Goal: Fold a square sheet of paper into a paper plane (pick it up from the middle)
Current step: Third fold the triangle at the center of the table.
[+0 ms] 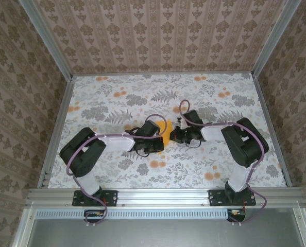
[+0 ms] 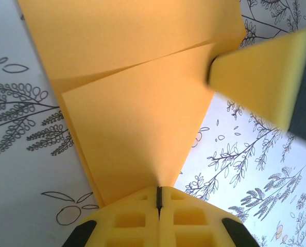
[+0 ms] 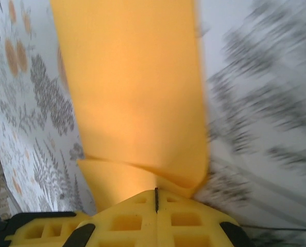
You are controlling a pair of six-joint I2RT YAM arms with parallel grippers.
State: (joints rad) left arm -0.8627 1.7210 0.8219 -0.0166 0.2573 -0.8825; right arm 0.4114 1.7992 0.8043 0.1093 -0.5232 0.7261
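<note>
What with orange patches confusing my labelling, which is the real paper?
The square sheet of paper, held by left gripper and right gripper: bright, plain, straight-edged; others are printed flower blotches.

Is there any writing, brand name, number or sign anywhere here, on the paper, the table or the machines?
No text can be read anywhere.
Sheet of paper: plain orange-yellow, nothing printed on it.
Table cover: only leaves and flowers, no letters.
Left arm and right arm: no legible label; any marks near their bases are too small to tell.

no readable text, labels or numbers
</note>
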